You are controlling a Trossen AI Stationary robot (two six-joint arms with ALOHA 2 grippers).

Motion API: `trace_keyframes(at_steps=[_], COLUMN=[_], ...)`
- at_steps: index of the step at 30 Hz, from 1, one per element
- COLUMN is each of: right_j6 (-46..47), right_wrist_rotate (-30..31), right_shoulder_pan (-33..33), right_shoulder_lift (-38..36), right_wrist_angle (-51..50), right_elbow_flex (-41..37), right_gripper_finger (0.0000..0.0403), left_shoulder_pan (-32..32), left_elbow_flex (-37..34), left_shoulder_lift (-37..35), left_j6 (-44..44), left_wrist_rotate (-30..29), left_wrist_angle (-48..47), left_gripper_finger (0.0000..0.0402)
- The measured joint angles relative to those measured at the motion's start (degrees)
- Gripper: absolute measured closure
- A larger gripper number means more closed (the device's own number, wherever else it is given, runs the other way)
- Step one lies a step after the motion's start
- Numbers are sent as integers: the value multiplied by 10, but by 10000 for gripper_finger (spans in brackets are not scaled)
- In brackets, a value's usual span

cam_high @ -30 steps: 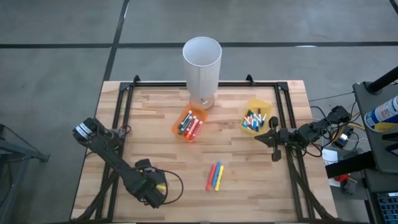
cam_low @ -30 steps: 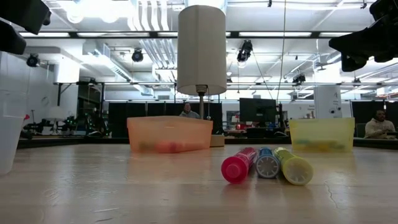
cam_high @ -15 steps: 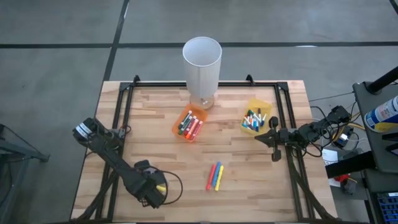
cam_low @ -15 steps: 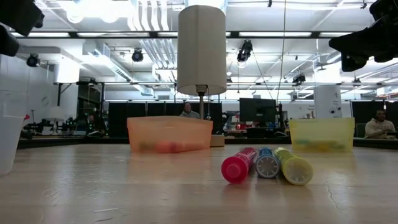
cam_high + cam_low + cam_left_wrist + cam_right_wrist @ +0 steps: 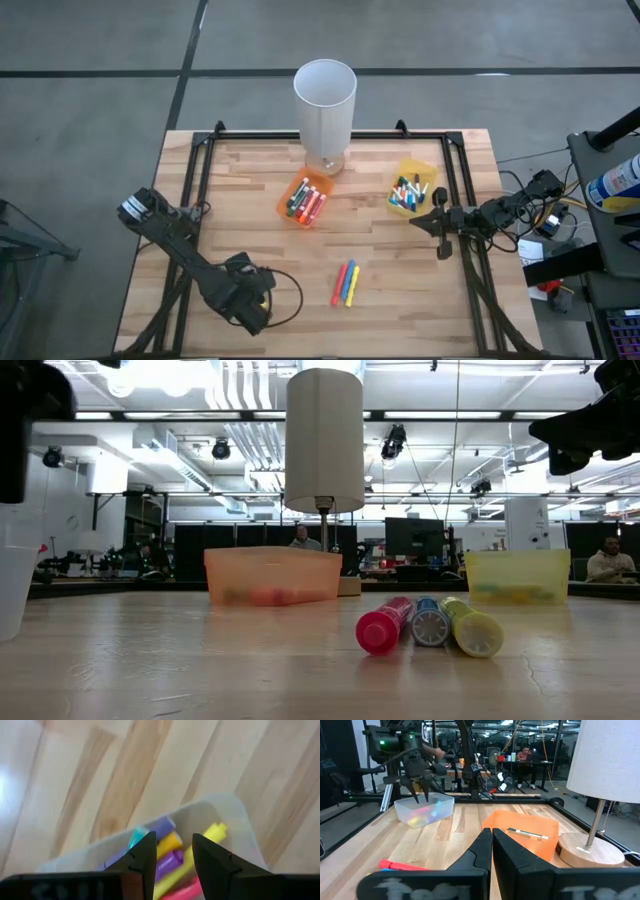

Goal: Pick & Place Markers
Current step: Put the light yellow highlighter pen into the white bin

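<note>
Three markers, pink, blue and yellow (image 5: 345, 285), lie side by side on the wood near the table's front middle; the low view shows their cap ends (image 5: 430, 625). My left gripper (image 5: 173, 837) hangs open, pointing down over a clear bin (image 5: 225, 802) at the near left. That bin holds purple, yellow, teal and pink markers (image 5: 167, 845). Nothing is between the fingers. The right wrist view shows the same gripper (image 5: 419, 790) above the bin (image 5: 424, 810). My right gripper (image 5: 492, 845) waits shut at the table's right edge (image 5: 432, 218).
An orange bin (image 5: 305, 200) with markers stands mid-table. A yellow bin (image 5: 413, 190) with markers sits to its right, close to my right gripper. A tall white cylinder (image 5: 325, 100) on a wooden foot stands at the far edge. People sit in the room behind.
My left gripper has risen a little over the clear bin, shifted slightly toward the table's right, and turned at the wrist. The markers and bins have stayed where they were.
</note>
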Motion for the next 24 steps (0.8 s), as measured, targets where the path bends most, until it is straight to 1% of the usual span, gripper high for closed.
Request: trace_keyframes(at_steps=[2, 5, 7, 9, 11, 13, 15, 16, 18, 20, 22, 24], right_j6=[0, 0, 0, 0, 0, 0, 0, 0, 5, 62, 143, 179], right_wrist_rotate=[0, 0, 0, 0, 0, 0, 0, 0, 0, -1, -1, -1], right_shoulder_pan=[0, 0, 0, 0, 0, 0, 0, 0, 0, 0, 0, 0], right_shoulder_lift=[0, 0, 0, 0, 0, 0, 0, 0, 0, 0, 0, 0], right_wrist_angle=[0, 0, 0, 0, 0, 0, 0, 0, 1, 6, 14, 18], right_elbow_flex=[0, 0, 0, 0, 0, 0, 0, 0, 0, 0, 0, 0], right_gripper_finger=[394, 394, 394, 394, 394, 394, 394, 394, 394, 394, 394, 394], left_shoulder_pan=[2, 6, 10, 13, 14, 15, 15, 15, 22, 34, 54, 77], left_elbow_flex=[-3, -5, -5, -5, -5, -5, -5, -5, -6, -6, -6, -11], left_shoulder_lift=[0, 2, 3, 3, 3, 3, 3, 3, 4, 4, 4, 4], left_j6=[13, 1, -8, 4, 19, 51, 96, 130, 210, 278, 331, 378], left_wrist_rotate=[-27, -110, -147, -195, -265, -358, -438, -463, -482, -477, -445, -374], left_wrist_angle=[18, 47, 85, 132, 195, 259, 313, 332, 373, 421, 460, 488], left_gripper_finger=[282, 282, 282, 282, 282, 282, 282, 282, 282, 282, 282, 282])
